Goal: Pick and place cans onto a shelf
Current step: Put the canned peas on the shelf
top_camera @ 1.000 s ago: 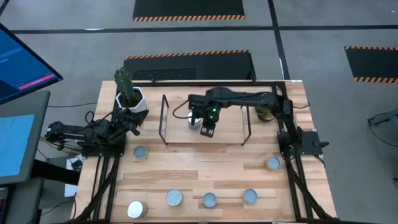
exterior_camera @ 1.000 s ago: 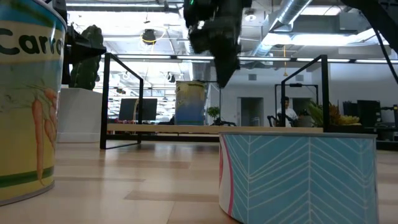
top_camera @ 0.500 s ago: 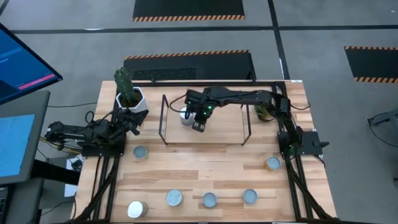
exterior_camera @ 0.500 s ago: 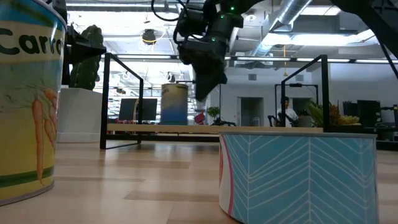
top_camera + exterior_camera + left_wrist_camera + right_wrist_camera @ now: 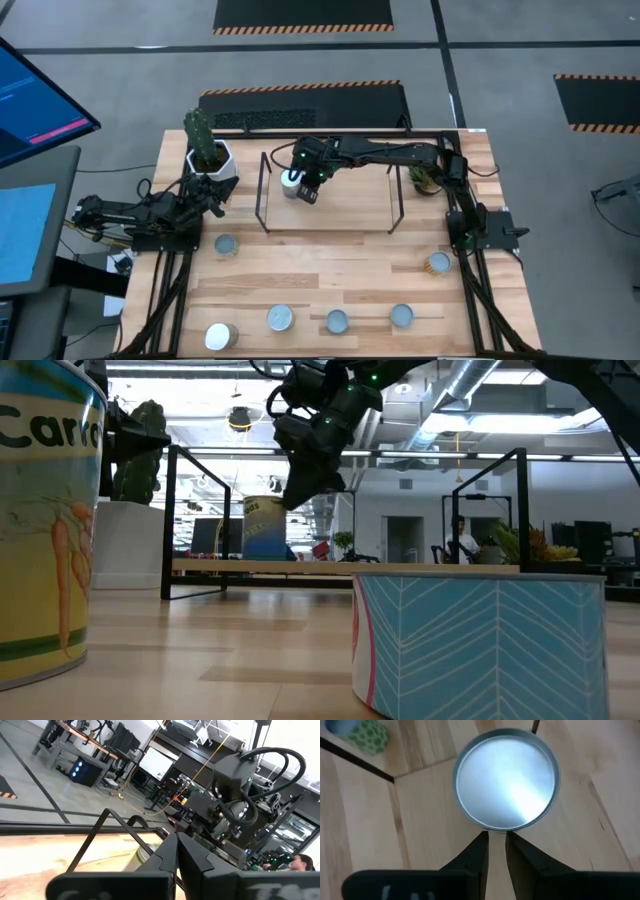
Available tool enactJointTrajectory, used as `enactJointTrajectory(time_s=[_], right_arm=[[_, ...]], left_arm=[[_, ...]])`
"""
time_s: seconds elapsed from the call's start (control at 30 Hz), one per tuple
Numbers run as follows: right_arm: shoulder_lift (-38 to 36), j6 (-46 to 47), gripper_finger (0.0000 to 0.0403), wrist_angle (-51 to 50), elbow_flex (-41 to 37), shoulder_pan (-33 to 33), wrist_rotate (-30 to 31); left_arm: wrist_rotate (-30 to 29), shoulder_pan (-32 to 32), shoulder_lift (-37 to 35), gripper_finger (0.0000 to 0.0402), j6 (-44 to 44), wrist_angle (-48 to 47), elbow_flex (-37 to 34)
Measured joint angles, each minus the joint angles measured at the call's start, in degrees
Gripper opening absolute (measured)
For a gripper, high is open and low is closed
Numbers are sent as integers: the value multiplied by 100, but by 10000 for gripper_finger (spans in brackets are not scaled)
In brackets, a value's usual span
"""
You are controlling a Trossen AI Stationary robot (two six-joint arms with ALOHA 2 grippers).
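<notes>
The right hand (image 5: pixel 306 190) sits over the left end of the shelf (image 5: pixel 330 192), its fingers nearly together (only a thin slit between them in its wrist view) and holding nothing. Just beyond the fingertips (image 5: pixel 485 847) stands a silver-topped can (image 5: pixel 506 778) on the shelf board; whether the tips touch its wall cannot be told from here. In the low view the same can (image 5: pixel 263 528) shows upright on the shelf, with the right hand (image 5: pixel 300 488) just beside its upper edge.

The chief risk, in my judgement, is a nudge: the hand is so near the can that any sideways move could tip it or push it off the shelf edge, so a lift clear of it looks wise.

Outward from the shelf, six more cans lie on the worktop (image 5: pixel 330 280) in front of it: one near the left arm (image 5: pixel 226 245), one near the right arm's base (image 5: pixel 437 263), and four along the front edge (image 5: pixel 220 336) (image 5: pixel 280 319) (image 5: pixel 337 322) (image 5: pixel 401 316). The left hand (image 5: pixel 213 200) waits beside the cactus pot (image 5: pixel 210 158), left of the shelf, fingers pressed together and empty.

In the high view the arm covers part of the placed can. The low view's two nearest cans are cut off by the frame.
</notes>
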Motion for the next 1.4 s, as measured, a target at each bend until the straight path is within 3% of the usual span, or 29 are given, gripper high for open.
enactJointTrajectory(time_s=[0.33,0.57,1.4], right_arm=[[0,1,90,-499,-5,0,21],[162,16,90,6,-11,2,349],[229,42,90,900,-17,4,351]], left_arm=[[0,1,0,0,0,0,0],[0,0,2,0,0,0,0],[0,1,2,0,1,-2,0]])
